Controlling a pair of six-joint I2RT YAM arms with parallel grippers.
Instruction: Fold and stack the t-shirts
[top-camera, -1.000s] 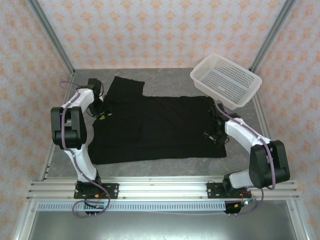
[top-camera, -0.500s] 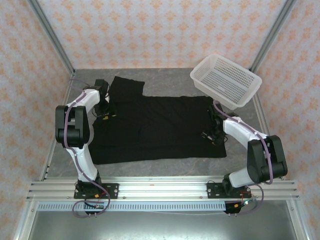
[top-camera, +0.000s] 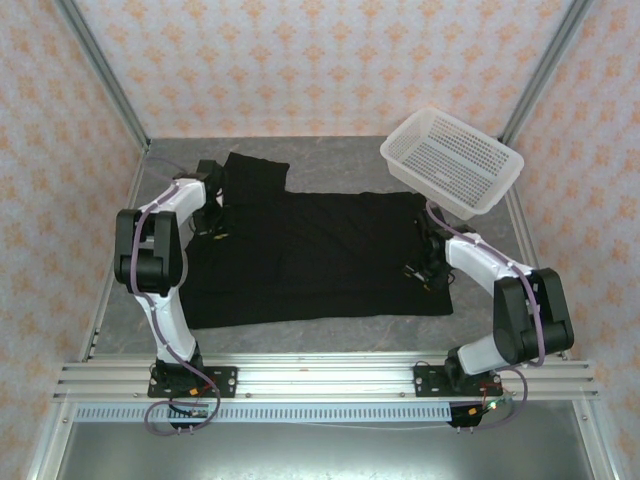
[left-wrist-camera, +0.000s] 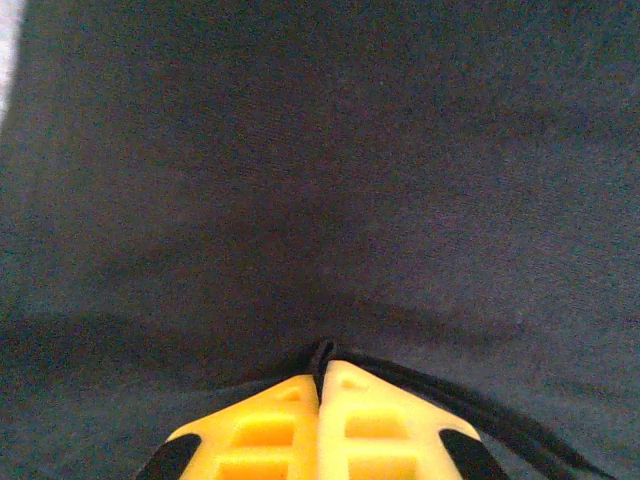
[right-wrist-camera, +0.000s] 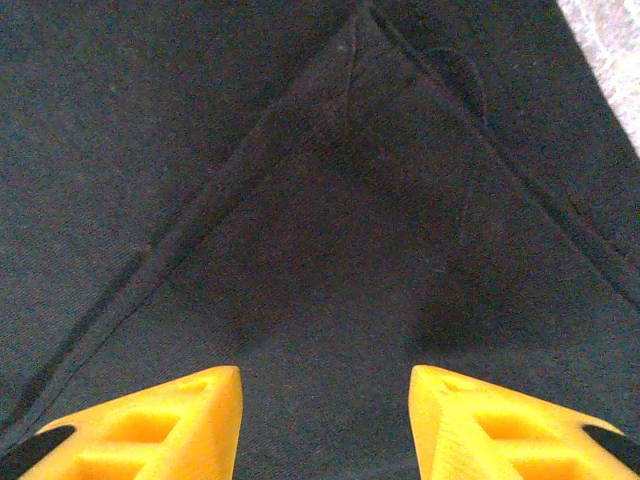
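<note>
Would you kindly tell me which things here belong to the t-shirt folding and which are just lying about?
Belongs to the job: black t-shirt, spread flat; left fingers, shut on its cloth; right fingers, open over it.
Lying about: white basket, at the far right corner.

The left gripper (left-wrist-camera: 320, 375) is seen with its yellow fingers (left-wrist-camera: 270, 430) pressed together, and a small ridge of the plain black cotton t-shirt (left-wrist-camera: 330, 170) is pinched at their tips. A pale sliver of table (left-wrist-camera: 6, 45) is glimpsed at the far left corner.
</note>
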